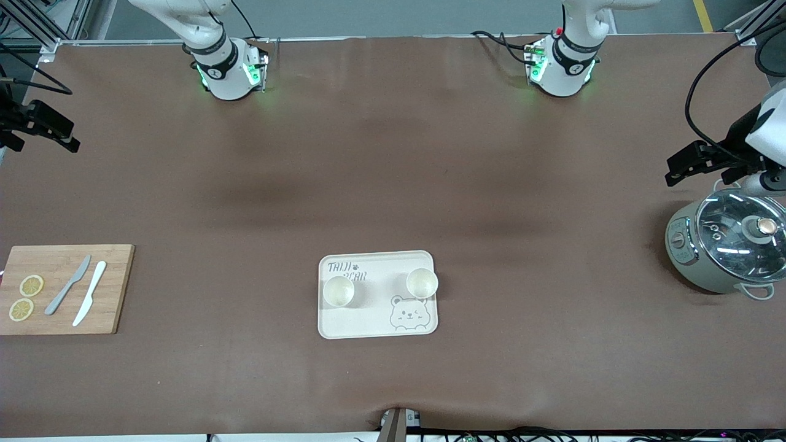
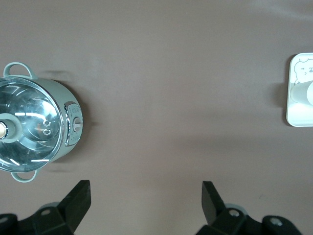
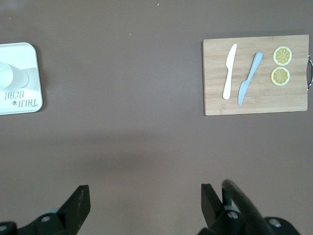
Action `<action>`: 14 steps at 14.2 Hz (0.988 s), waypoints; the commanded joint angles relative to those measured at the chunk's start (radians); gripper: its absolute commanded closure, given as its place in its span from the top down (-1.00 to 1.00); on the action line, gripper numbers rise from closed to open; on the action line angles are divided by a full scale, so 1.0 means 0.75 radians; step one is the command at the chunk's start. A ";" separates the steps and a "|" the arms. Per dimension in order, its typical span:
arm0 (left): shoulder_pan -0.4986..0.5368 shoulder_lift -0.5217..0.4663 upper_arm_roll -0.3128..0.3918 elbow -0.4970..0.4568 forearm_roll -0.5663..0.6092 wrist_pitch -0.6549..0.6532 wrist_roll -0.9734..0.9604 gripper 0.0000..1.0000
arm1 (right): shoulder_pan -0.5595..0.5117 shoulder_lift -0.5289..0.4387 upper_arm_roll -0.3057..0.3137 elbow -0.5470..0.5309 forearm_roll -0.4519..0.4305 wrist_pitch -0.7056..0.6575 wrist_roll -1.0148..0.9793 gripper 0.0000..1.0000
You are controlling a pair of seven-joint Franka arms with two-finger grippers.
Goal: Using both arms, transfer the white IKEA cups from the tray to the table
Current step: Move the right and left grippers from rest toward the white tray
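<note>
Cups stand on the tray, well apart from both empty, parted sets of jaws, left gripper and right gripper; straddle each rim squarely before closing.

You have a bamboo cutting board at the right arm's end, carrying two lemon slices, a grey knife and a white knife. A glass-lidded cooker sits at the left arm's end.

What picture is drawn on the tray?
A little bear face on the cream tray, clearest in the front view.
</note>
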 commanded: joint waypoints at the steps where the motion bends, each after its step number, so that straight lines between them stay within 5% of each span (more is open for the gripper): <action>1: 0.006 -0.007 -0.007 0.007 0.034 -0.020 0.029 1.00 | -0.012 -0.009 0.007 -0.004 -0.008 0.000 -0.018 1.00; 14: -0.013 0.097 -0.015 0.009 0.022 -0.002 0.014 1.00 | 0.000 0.003 0.015 -0.006 0.010 0.000 -0.002 1.00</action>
